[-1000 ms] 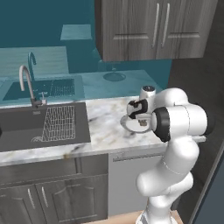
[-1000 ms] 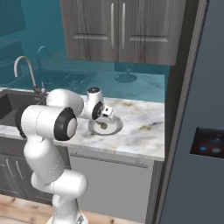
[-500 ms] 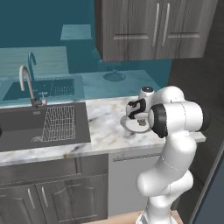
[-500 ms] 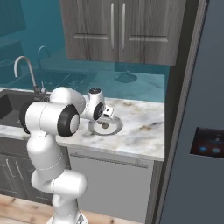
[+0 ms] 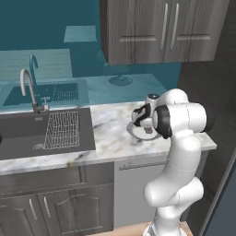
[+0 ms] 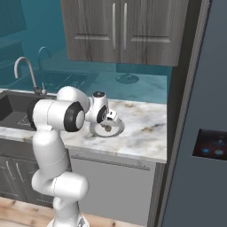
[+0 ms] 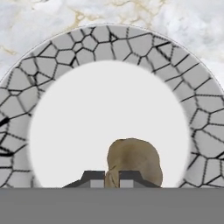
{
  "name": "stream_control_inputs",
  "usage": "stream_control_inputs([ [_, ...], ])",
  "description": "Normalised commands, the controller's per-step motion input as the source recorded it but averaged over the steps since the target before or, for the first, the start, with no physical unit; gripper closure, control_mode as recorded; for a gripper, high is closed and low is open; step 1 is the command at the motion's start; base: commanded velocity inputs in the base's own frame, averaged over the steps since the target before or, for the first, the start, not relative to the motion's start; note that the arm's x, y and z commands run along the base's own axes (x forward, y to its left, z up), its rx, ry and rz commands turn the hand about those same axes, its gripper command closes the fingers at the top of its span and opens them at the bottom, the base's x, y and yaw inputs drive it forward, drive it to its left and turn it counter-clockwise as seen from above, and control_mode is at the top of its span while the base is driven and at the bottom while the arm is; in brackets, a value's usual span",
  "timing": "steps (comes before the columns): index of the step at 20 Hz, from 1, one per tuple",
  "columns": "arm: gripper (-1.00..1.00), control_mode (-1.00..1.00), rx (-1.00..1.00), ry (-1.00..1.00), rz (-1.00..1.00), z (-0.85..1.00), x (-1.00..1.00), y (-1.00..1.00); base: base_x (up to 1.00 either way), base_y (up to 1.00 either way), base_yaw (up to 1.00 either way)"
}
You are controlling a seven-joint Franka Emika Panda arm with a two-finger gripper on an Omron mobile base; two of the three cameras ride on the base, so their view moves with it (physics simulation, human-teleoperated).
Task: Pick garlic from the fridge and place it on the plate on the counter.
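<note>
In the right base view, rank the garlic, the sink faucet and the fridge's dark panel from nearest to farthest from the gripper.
1. garlic, right at the gripper, over the plate.
2. faucet, far left, by the sink.
3. fridge panel, far right.

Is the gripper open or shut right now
Shut on the garlic: the gripper fingertips pinch it over the plate.

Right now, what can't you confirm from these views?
- Whether the garlic touches the plate: hand view, its underside is hidden behind the end effector fingertips.
- Right side of the plate: left base view, the arm covers it.
- Fridge interior: right base view, the door is shut and the frame edge cuts it off.
</note>
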Motion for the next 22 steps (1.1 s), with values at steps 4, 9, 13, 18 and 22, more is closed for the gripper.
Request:
stream_control_inputs([
  [4, -1.0, -1.0, 0.04, 0.0, 0.0, -0.15, 0.02, 0.0, 0.0, 0.0, 0.0],
  [9, -1.0, -1.0, 0.01, 0.0, 0.0, -0.02, 0.01, 0.0, 0.0, 0.0, 0.0],
  [13, -1.0, -1.0, 0.0, 0.0, 0.0, 0.0, 0.0, 0.0, 0.0, 0.0, 0.0],
  [18, -1.0, -1.0, -0.05, 0.02, 0.0, 0.05, 0.0, 0.0, 0.0, 0.0, 0.0],
  [22, -1.0, -1.0, -0.1, 0.01, 0.0, 0.39, 0.0, 0.0, 0.0, 0.0, 0.0],
])
